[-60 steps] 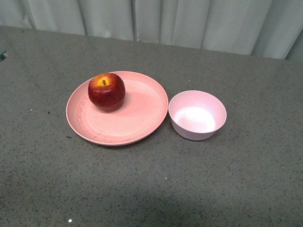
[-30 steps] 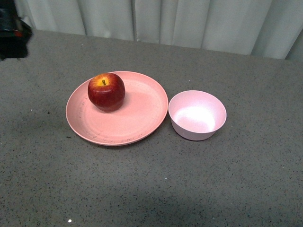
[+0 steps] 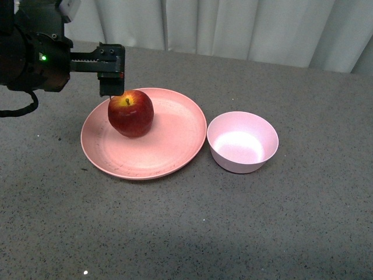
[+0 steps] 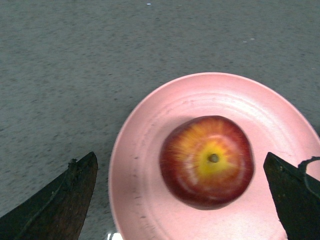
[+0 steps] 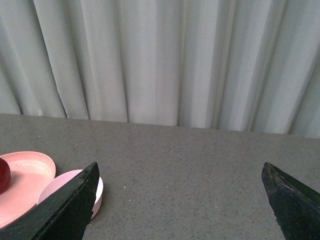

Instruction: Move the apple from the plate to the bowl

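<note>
The dark-red apple with a yellow patch round its stem sits on the back left part of the salmon-pink plate. The pale-pink bowl stands empty just right of the plate. My left gripper is open and hangs just above the apple's back left side. In the left wrist view the apple lies on the plate between the spread fingers of the left gripper. My right gripper is open and empty; its view shows the plate, the bowl and a sliver of the apple.
A grey speckled table carries everything. A pale curtain hangs behind its back edge. The left arm reaches in from the upper left.
My left arm has come in from the upper left and its gripper now hangs over the apple. The apple, plate and bowl have not moved.
</note>
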`<act>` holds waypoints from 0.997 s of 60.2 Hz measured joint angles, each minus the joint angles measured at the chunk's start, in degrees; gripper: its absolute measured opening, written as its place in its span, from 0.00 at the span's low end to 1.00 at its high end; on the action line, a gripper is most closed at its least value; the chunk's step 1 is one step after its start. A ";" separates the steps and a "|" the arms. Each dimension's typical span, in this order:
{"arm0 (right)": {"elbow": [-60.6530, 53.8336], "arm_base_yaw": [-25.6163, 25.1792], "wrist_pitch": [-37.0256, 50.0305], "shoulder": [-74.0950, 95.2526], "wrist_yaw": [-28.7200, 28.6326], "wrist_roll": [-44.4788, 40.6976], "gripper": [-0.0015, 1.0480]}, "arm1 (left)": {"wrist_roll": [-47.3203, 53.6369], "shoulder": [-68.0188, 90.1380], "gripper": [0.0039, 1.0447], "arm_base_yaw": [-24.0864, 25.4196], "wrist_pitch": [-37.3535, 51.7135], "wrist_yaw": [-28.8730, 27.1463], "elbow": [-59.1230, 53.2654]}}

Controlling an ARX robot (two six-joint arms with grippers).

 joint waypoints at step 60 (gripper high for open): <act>0.00 0.00 0.00 0.00 0.00 0.00 0.91 | 0.07 12.17 0.94 -2.19 -5.62 0.70 8.57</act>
